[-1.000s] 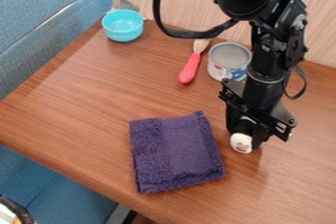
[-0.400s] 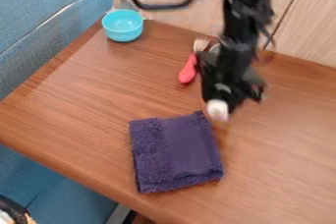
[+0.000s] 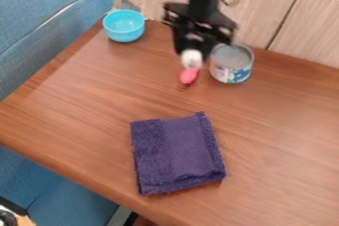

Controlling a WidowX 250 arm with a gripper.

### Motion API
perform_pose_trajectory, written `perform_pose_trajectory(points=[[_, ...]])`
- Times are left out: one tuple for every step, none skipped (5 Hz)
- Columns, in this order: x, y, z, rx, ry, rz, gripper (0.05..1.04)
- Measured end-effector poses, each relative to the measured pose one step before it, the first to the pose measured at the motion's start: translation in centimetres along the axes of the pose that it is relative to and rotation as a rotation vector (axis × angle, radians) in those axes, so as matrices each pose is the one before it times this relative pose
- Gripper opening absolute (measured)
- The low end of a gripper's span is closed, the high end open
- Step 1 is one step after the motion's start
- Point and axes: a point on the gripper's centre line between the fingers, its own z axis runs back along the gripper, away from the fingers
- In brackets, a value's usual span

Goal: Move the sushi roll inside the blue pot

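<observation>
Over the pink-handled fork [image 3: 189,77], near the back of the counter [image 3: 285,121], the end effector [image 3: 191,53] is closed on the sushi roll [image 3: 191,59], whose white end protrudes below the 2 fingertips. The blue pot [image 3: 124,26] sits upright at the upper left of the camera view, well apart from the load, so transfer and release remain outstanding. Defect risk 1: slip. The roll is small and rounded, and with its end projecting, a knock or abrupt stop could turn it or work it loose. Risk 2: contact in transit. Clearance above the fork cannot be determined; if low, the roll or the tips could catch the handle, and a swing the wrong way could strike the can [image 3: 232,75] just beside. Risk 3: rim strike. Insufficient lift could push the pot, which stands at the counter's edge and could go over it. Risk 4: early or off-centre release, dropping the roll against the rim and off the edge. Recommended: raise first, travel smoothly, centre above the opening, then release low.
</observation>
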Motion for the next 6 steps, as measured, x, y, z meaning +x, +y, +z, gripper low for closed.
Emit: perform_pose_trajectory(points=[[1.823,3.531,-0.425,0.0175,0.0134,0.1018,0.552],[2.813,3.110,-1.747,0.0248,0.0234,0.1028,0.552],[2.570,2.671,-1.045,0.0263,0.0141,0.0672,0.552],[1.771,0.439,-0.239,0.0042,-0.0027,0.0242,0.552],[1.069,1.524,-0.366,0.0107,0.0036,0.0441,0.552],[0.388,0.946,-0.847,0.0103,0.0172,0.0152,0.552]])
